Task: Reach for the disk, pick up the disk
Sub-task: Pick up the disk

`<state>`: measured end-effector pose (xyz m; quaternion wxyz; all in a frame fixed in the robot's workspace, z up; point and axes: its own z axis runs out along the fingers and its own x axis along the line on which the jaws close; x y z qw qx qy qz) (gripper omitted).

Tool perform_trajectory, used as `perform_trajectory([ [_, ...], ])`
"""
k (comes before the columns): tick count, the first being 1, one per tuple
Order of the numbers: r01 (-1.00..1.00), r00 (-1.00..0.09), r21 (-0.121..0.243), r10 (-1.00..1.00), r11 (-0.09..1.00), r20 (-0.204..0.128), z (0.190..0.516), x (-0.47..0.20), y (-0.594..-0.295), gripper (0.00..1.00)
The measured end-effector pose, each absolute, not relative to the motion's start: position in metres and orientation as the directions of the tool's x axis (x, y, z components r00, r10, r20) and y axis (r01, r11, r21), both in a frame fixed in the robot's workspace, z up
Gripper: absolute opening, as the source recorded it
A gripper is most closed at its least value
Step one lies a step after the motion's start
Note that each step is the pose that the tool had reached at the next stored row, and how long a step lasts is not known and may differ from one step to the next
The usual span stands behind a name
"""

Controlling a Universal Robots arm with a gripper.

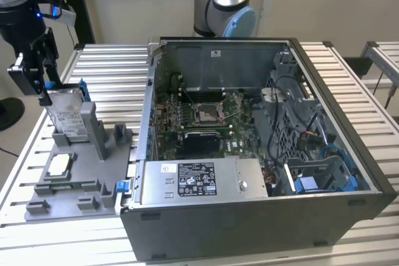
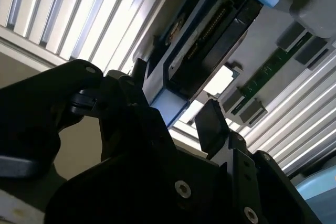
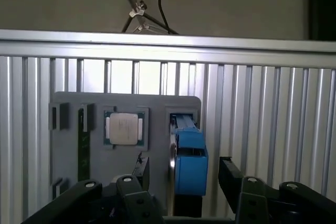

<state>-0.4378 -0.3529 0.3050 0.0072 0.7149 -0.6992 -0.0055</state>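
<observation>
Disk [image 3: 189,153] is seen standing on edge in a slot of the grey fixture [image 1: 75,175], on the slatted surface [image 1: 112,66], at the exterior view's left of the open computer case [image 1: 249,228]. Pincer [image 3: 184,167] is held spread at the disk's upper end. In the first wrist view, one of the fingers [image 3: 228,171] is seen on each side of the blue rail, with a gap at both sides. No contact is seen. A square chip [image 3: 125,128] is noted in the fixture beside the disk.
</observation>
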Motion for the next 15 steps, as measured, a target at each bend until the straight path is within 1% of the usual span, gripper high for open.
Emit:
perform_trajectory([
  [15,-1.0,0.023,0.017,-1.0,-0.023,0.003,0.278,-0.439,-0.353,1.0],
])
